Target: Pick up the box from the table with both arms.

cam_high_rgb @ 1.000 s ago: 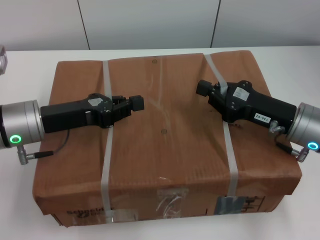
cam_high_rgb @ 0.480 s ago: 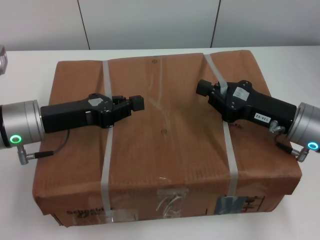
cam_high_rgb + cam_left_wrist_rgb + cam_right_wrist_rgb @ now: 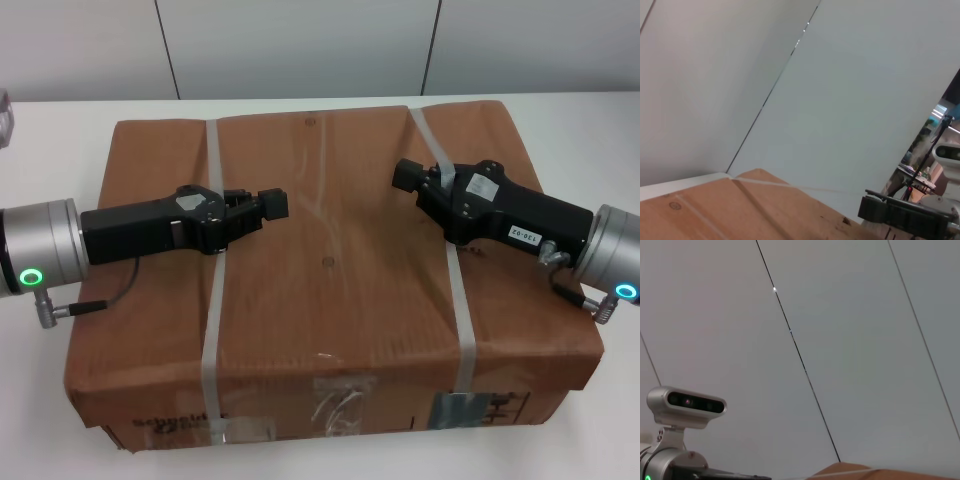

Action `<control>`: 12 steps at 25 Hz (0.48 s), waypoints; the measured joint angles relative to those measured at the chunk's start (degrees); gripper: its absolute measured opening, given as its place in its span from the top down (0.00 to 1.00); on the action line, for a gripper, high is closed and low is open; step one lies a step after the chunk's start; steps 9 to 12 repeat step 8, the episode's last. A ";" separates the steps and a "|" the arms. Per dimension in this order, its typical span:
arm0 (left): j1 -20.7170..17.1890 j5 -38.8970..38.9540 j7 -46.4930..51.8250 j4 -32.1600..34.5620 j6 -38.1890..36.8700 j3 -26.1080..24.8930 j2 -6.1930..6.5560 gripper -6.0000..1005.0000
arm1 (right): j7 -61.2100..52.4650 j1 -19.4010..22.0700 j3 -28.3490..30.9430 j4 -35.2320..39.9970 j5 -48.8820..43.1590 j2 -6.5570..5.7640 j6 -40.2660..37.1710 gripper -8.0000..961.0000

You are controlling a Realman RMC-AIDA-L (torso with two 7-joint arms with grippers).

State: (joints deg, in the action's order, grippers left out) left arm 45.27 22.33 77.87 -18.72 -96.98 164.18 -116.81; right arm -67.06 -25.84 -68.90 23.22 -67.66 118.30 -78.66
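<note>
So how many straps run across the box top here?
2. One strap runs front to back on the box's left part, under the left claw; the other strap is on the right, under the right claw.

Brown box with pale grey straps, white table, black grippers, silver arms, the left ringed green, the right blue

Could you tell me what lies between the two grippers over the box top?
In the head view, only bare brown top of the box separates the left gripper from the right gripper; nothing else lies between them.
</note>
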 joint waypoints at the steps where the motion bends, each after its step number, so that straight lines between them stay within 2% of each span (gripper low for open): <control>1: 0.00 0.00 0.00 0.00 0.00 0.00 0.00 0.93 | 0.00 0.00 0.00 0.00 0.00 0.00 0.00 0.99; 12: 0.00 0.05 0.00 0.00 0.00 0.00 0.00 0.93 | 0.00 0.00 0.00 0.00 0.00 0.00 0.00 0.99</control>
